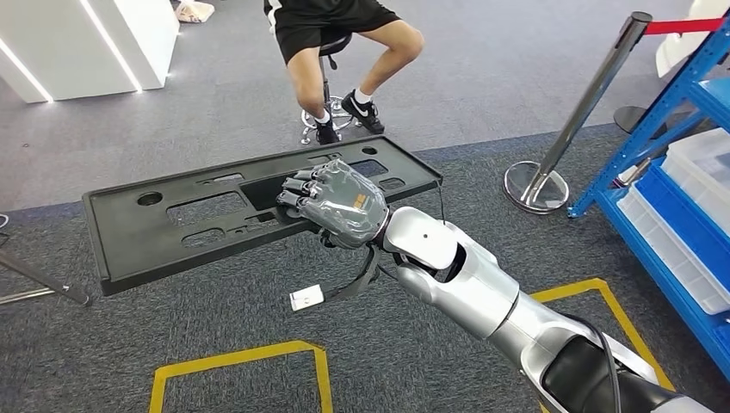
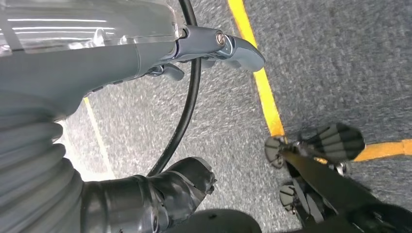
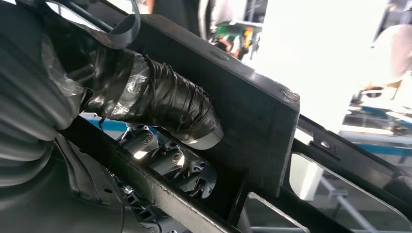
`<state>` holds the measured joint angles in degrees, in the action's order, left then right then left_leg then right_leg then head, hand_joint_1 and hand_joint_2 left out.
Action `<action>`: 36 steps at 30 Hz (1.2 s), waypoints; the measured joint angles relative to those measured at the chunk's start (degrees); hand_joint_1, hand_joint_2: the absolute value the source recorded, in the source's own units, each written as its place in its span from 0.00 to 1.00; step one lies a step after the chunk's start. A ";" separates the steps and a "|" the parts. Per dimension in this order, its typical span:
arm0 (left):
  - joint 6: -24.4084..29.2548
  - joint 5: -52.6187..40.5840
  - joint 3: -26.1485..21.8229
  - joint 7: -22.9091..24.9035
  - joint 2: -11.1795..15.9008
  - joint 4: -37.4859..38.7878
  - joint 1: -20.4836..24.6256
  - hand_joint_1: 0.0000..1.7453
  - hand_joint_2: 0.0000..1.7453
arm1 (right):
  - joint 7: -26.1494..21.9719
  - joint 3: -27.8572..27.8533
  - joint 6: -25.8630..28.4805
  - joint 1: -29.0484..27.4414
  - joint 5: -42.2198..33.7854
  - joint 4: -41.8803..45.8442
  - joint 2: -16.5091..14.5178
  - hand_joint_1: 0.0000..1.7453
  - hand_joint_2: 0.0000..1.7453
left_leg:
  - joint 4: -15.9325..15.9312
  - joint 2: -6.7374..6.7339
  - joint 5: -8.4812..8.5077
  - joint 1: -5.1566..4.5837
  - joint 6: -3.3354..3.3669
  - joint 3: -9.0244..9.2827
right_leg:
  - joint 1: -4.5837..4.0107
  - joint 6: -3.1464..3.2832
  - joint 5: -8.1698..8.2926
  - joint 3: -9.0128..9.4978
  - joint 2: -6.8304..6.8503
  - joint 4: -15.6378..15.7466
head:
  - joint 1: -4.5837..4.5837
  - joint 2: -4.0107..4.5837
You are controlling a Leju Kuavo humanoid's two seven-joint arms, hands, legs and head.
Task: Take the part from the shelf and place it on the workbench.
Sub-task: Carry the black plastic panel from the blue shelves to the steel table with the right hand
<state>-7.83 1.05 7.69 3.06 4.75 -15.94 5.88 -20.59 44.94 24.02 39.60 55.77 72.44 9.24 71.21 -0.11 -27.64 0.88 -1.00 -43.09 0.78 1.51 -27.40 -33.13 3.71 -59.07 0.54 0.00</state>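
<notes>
While carried out over the carpet, part (image 1: 172, 225) sat clamped in right hand (image 1: 331, 204), fingers curled through a slot near its middle. Long axis ran crosswise, sticking out further toward the robot's left, well clear of the blue shelf (image 1: 680, 120) off to the right. Held roughly level, floating above the floor, no table anywhere yet. Left hand (image 2: 214, 48) hung low over the yellow floor tape (image 2: 260, 82), gripping nothing, fingers loosely curled. White bins (image 1: 702, 159) on the shelf, contents too hard to make out. Guess: carry phase, placing not started.

no readable text, labels or numbers anywhere.
</notes>
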 joint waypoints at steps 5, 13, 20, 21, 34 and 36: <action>0.81 -4.53 0.55 3.17 -1.09 -7.40 -5.12 0.00 1.00 | 0.53 0.04 0.67 0.45 -0.36 -1.70 -0.04 1.00 1.00 | -12.87 -3.79 3.75 -1.24 1.14 7.11 | -0.24 -1.43 -0.69 0.66 2.71 0.11 | -0.10 0.01; 15.63 -0.11 12.25 26.14 0.57 -49.89 -31.64 0.00 1.00 | 3.04 -0.63 3.62 -1.58 2.05 -3.79 3.87 1.00 1.00 | -13.63 1.21 3.45 -1.55 4.10 8.40 | 0.20 -2.57 -8.47 -7.09 -3.46 -16.24 | -0.21 0.00; 24.17 8.69 23.47 25.69 5.36 -61.82 -34.06 0.00 1.00 | 3.20 -1.55 3.57 -2.16 2.70 -4.20 5.35 1.00 1.00 | -12.26 7.89 2.95 -1.81 3.50 7.82 | -0.24 -1.32 0.37 -1.85 -7.49 -1.27 | -0.20 0.01; 24.35 9.81 24.27 24.85 5.82 -61.68 -33.74 0.00 1.00 | 3.27 -1.56 3.52 -2.00 2.79 -4.19 5.28 1.00 1.00 | -12.34 8.60 3.04 -1.70 3.19 7.69 | -0.30 -1.21 0.49 -1.64 -6.70 -1.00 | -0.23 0.00; 26.86 16.37 33.06 22.71 10.20 -60.40 -30.20 0.00 1.00 | 3.56 -1.65 2.76 0.31 2.81 -4.63 4.94 1.00 1.00 | -11.35 -3.45 3.18 -0.55 0.28 6.77 | 0.03 -1.80 -0.49 0.65 3.04 0.08 | 0.02 0.01; 26.90 16.39 33.65 22.68 10.39 -60.22 -29.95 0.00 1.00 | 3.57 -1.67 2.76 0.56 2.81 -4.66 4.82 1.00 1.00 | -12.14 -2.63 3.11 -0.94 1.40 7.18 | -0.04 -2.50 -0.89 1.07 4.15 0.03 | -0.16 0.01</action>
<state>19.07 17.44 41.34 25.74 15.14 -76.16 -24.07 -17.03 43.28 26.77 40.16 58.58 67.78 14.06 59.07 -2.73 -24.53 -0.07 0.40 -35.91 0.74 -0.98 -28.29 -32.06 7.86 -59.04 0.38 0.01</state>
